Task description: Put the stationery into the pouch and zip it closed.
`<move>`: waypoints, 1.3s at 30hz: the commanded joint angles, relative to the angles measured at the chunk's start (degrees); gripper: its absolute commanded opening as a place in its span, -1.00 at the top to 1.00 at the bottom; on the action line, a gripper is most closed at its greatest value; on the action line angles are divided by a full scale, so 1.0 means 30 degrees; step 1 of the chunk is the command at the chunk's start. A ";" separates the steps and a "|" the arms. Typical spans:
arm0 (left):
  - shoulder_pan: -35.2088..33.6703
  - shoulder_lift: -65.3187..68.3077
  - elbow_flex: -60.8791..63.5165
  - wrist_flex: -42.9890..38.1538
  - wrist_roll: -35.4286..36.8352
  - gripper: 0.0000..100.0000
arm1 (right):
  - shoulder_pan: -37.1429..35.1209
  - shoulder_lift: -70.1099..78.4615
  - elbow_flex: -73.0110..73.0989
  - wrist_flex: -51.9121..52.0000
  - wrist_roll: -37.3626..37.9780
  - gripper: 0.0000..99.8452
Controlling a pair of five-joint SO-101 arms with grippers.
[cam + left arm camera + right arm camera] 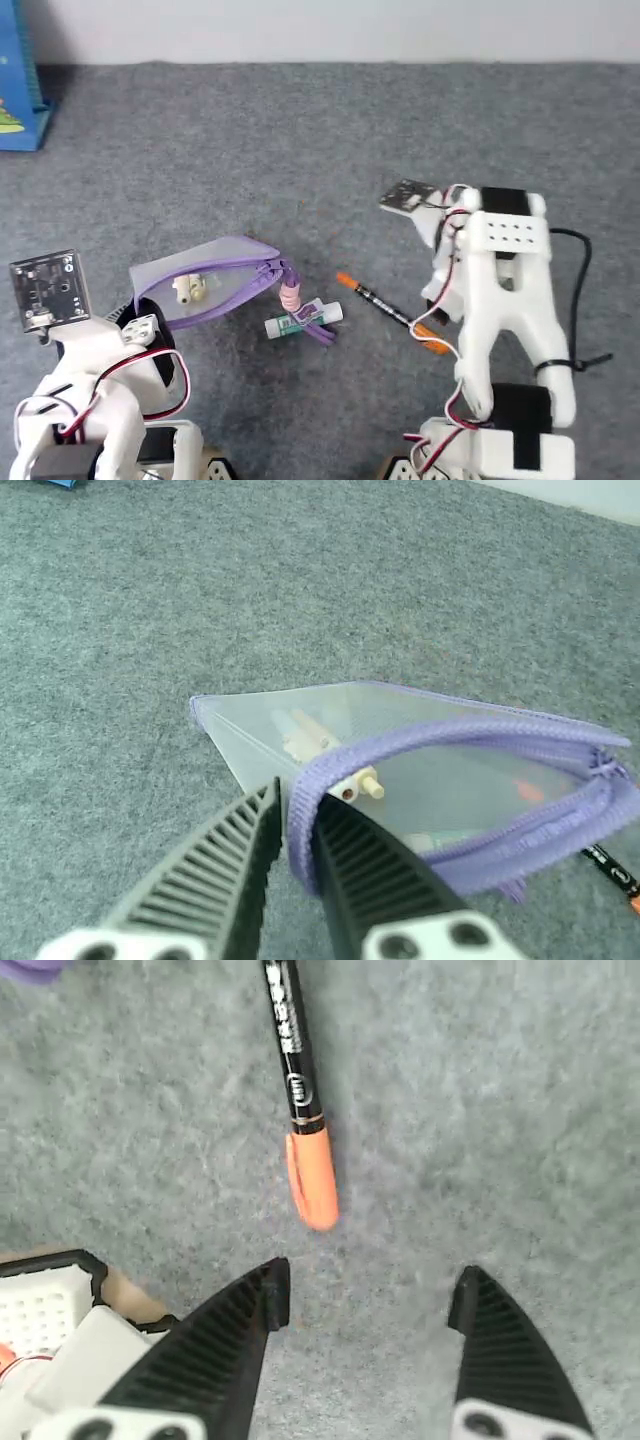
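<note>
High view: grey carpet (300, 140) under the pouch (232, 264) meets a white wall (350, 30).

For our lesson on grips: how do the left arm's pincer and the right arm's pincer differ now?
The left pincer is shut on the purple zip edge of the translucent pouch; the right pincer is open and holds nothing. The left pincer touches its target; the right pincer hangs over grey carpet, clear of the black pen with the orange cap. Both have black ribbed fingers.
</note>
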 commanded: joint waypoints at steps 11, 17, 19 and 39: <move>0.0000 -0.0059 0.0015 -0.0293 0.0147 0.98 | -0.7311 -0.0806 0.2872 -0.7546 -0.4689 0.54; 0.0000 -0.0059 0.0015 -0.0293 0.0147 0.98 | -0.7839 -0.0777 0.5451 -1.1678 -0.4952 0.67; 0.0000 -0.0059 0.0015 -0.0293 0.0147 0.98 | -0.7839 -0.0777 0.6037 -1.2440 -0.4952 0.71; 0.0000 -0.0059 0.0659 -0.0615 0.0147 0.98 | -0.6168 0.1392 0.4659 -1.0505 -0.4982 0.98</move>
